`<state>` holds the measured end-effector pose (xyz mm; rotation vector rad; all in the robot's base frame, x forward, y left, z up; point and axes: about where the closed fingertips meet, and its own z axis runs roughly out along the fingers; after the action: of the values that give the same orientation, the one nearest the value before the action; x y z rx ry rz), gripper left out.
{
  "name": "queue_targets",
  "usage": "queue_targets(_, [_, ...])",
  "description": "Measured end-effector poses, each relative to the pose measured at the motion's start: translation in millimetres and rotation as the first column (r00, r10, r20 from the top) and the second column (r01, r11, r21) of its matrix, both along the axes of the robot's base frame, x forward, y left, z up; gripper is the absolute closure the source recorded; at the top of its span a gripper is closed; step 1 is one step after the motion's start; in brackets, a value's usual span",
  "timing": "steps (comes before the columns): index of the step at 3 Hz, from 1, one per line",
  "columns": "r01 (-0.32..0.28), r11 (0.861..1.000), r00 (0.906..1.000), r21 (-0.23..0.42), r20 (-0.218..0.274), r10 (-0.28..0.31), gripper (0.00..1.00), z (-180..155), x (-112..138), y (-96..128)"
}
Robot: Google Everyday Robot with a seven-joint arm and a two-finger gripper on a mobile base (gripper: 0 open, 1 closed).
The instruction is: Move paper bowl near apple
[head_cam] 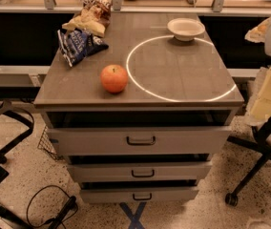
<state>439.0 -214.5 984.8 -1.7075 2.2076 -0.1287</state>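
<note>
The paper bowl point(186, 28) is off-white and shallow and stands upright at the far right of the grey cabinet top point(173, 75). The apple point(114, 78) is orange-red and sits near the front edge, left of centre. They are far apart, with bare top between them. My arm is the white and cream shape at the right edge of the view. My gripper point(258, 31) seems to be the pale tip right of the bowl, beyond the cabinet's side and touching nothing.
A blue snack bag point(80, 44) and a pale crumpled bag point(90, 17) lie at the far left of the top. A bright ring of light point(140, 87) marks the right half. Three drawers point(140, 140) stand slightly open below. An office chair point(264, 147) stands to the right, with cables on the floor.
</note>
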Motion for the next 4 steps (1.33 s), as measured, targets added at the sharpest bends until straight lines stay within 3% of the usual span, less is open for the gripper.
queue_targets(1, [0.001, 1.0, 1.0, 0.0, 0.005, -0.001, 0.0, 0.9, 0.6, 0.0])
queue_targets(2, [0.027, 0.998, 0.9974, -0.051, 0.068, -0.024, 0.0, 3.5, 26.6, -5.9])
queue_targets(3, [0.09, 0.986, 0.9808, -0.139, 0.184, -0.064, 0.0, 5.2, 80.0, -12.3])
queue_targets(4, [0.166, 0.963, 0.9559, -0.212, 0.275, -0.105, 0.0, 3.8, 125.0, -16.0])
